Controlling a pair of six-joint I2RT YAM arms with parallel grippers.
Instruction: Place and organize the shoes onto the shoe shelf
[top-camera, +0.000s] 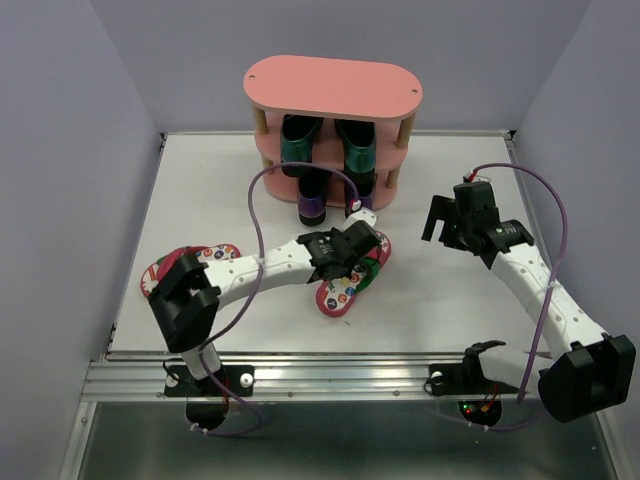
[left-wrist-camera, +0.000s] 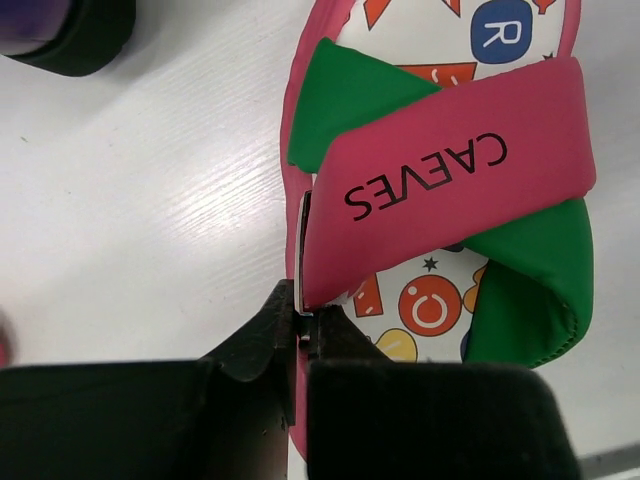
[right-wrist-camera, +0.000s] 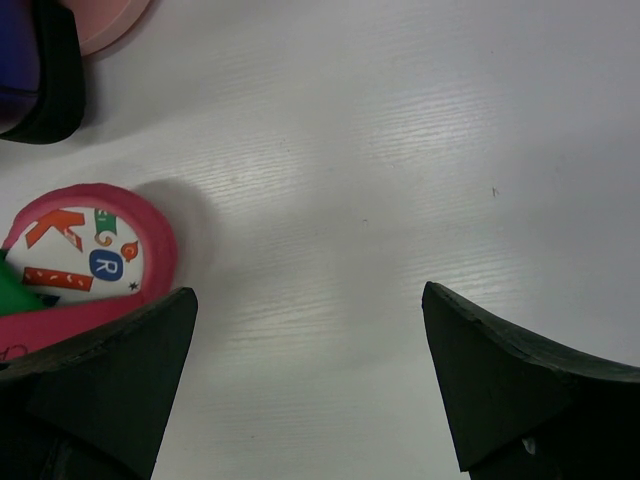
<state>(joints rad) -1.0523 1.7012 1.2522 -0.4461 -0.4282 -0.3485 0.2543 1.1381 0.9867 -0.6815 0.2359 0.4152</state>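
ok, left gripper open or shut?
Shut. The left gripper pinches the flip-flop by its pink strap's edge, seen in the wrist view.

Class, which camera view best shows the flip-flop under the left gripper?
Left wrist: the flip-flop fills it, crossed straps clear, left gripper shut on its edge. Top view: arm covers part of it. Right wrist: only one rounded end.

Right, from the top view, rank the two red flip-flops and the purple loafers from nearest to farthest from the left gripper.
1. The right-hand flip-flop: directly under the left gripper, whose jaws pinch the edge of its strap.
2. The purple loafers: just beyond, at the foot of the shoe shelf.
3. The left-hand flip-flop: farthest, over near the table's left edge.
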